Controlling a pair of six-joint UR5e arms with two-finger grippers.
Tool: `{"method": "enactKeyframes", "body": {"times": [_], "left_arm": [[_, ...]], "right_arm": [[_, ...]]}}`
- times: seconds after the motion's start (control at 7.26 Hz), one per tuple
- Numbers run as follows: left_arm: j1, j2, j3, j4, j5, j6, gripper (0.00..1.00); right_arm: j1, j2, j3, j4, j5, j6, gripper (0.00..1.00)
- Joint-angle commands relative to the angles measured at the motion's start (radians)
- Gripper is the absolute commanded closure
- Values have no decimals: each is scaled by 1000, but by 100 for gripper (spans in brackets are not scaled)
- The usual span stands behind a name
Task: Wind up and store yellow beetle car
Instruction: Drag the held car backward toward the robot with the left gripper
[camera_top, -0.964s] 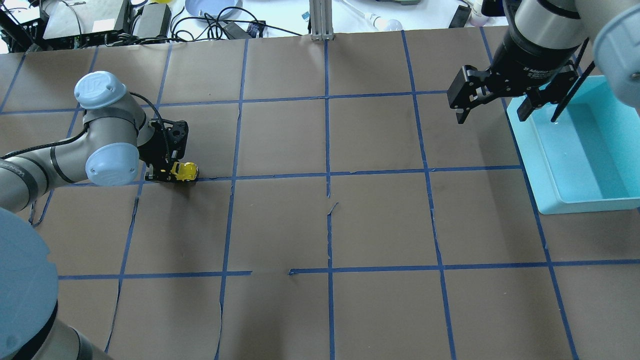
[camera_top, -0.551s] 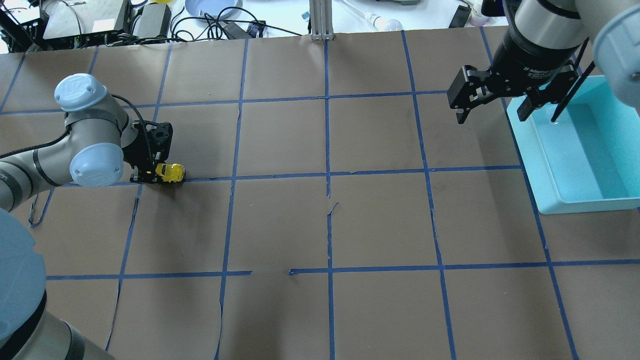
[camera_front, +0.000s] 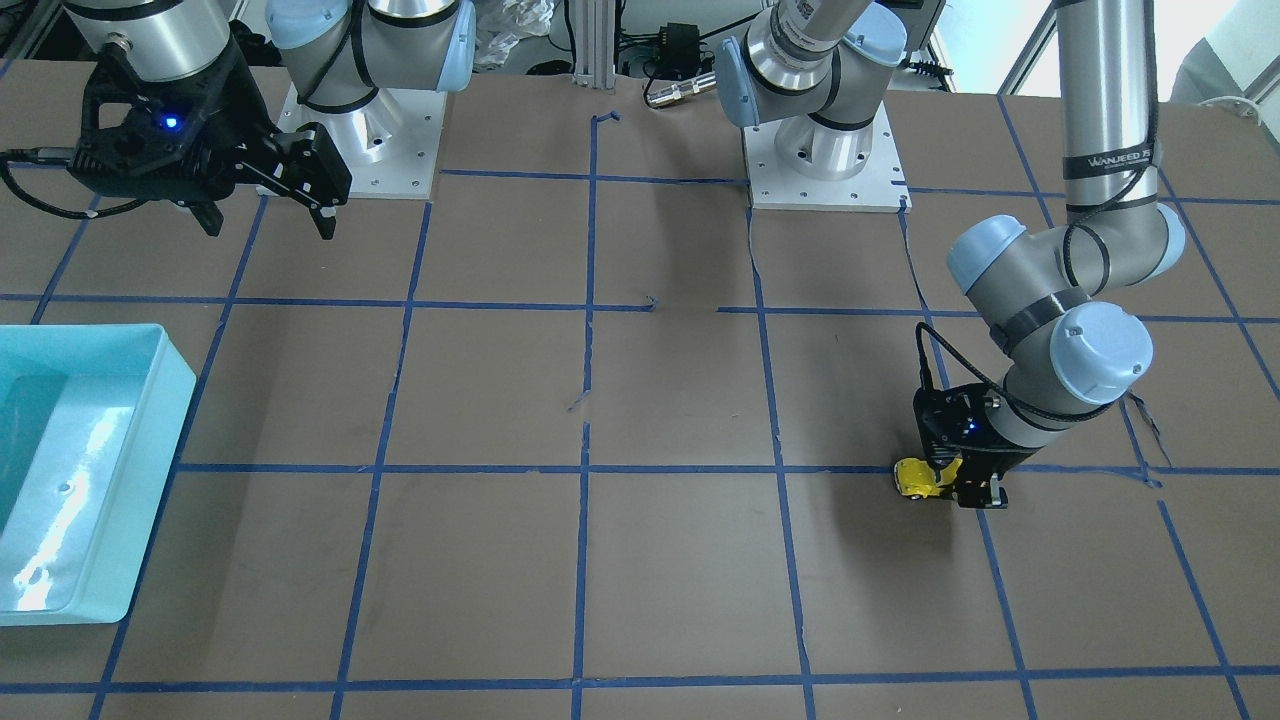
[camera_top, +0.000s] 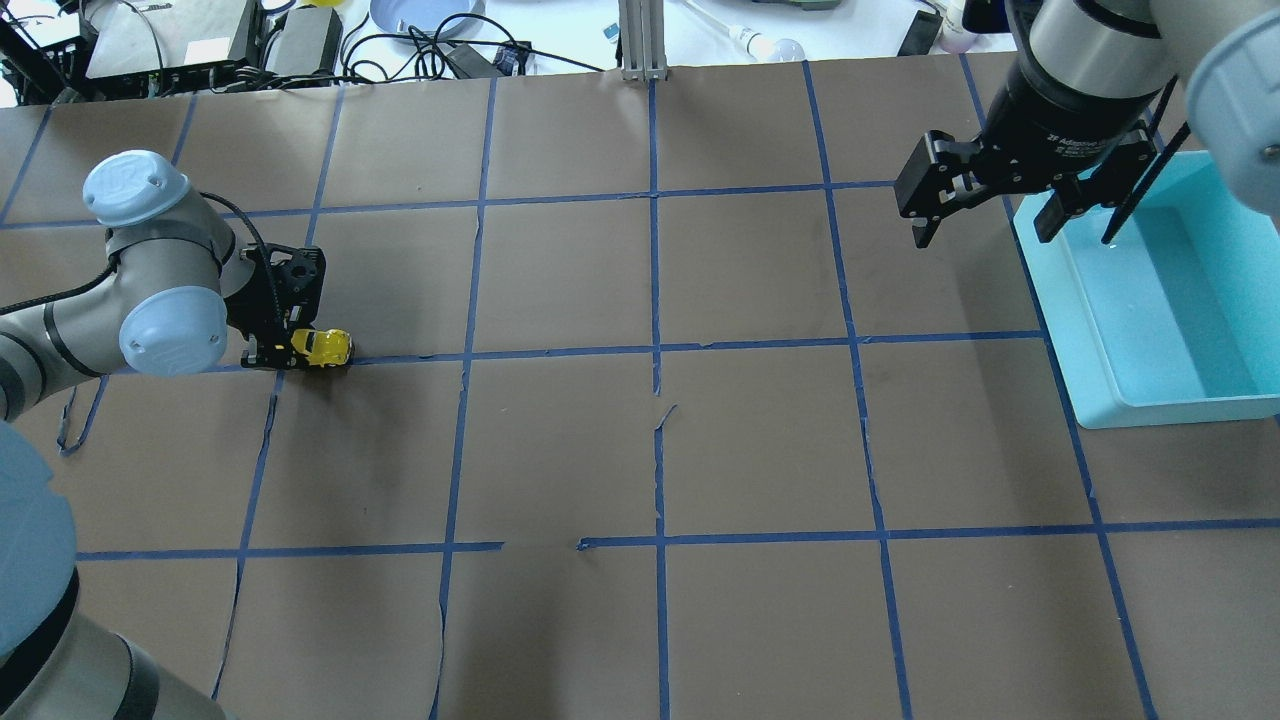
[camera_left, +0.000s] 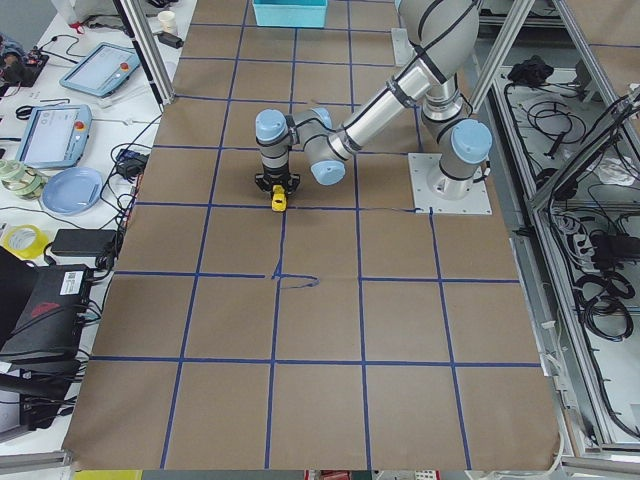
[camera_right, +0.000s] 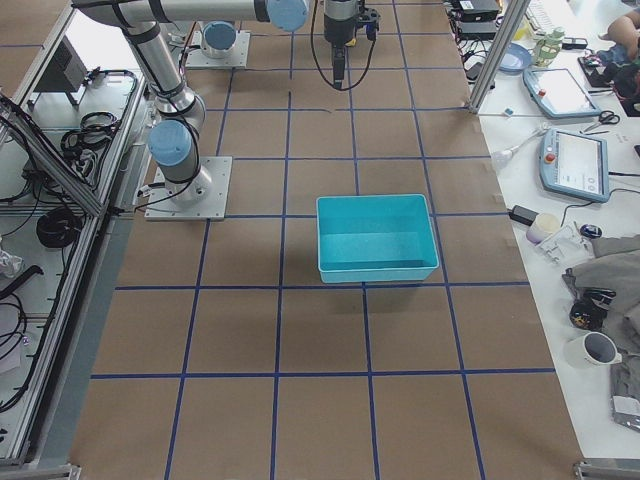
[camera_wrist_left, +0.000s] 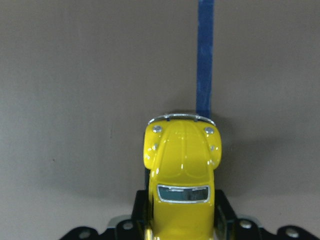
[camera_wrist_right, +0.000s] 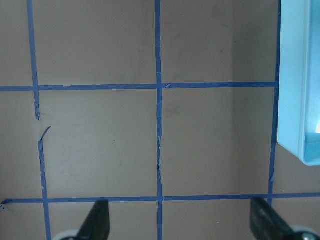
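The yellow beetle car (camera_top: 322, 347) sits on the brown table at the left, on a blue tape line. My left gripper (camera_top: 290, 350) is shut on its rear half and holds it down on the surface. The car's nose points away from the gripper in the left wrist view (camera_wrist_left: 182, 167). It also shows in the front view (camera_front: 915, 477) and the left side view (camera_left: 278, 197). My right gripper (camera_top: 985, 215) is open and empty, held high near the teal bin (camera_top: 1160, 300). Its fingertips (camera_wrist_right: 97, 220) show wide apart in the right wrist view.
The teal bin (camera_front: 60, 480) stands at the table's right side, with nothing seen in it. Blue tape lines (camera_top: 655, 350) form a grid on the brown paper. Cables and electronics (camera_top: 200, 40) lie beyond the far edge.
My left gripper has dragged the yellow car leftward along the tape line, about a car length in all. The right arm has not moved.
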Motion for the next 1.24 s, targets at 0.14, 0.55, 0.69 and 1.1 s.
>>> {"method": "enactKeyframes", "body": {"times": [0.14,0.55,0.69,1.1], "left_arm": [[5,1,2,0,1,1,58],[5,7,8,6,-7,2,21],[5,7,9,5,-10,2,21],[2,15,11,2,-11,-13,21]], "right_arm": [[0,0,0,0,0,-3,0],[0,0,0,0,0,-3,0],[0,0,0,0,1,-3,0],[0,0,0,0,0,-3,0]]}}
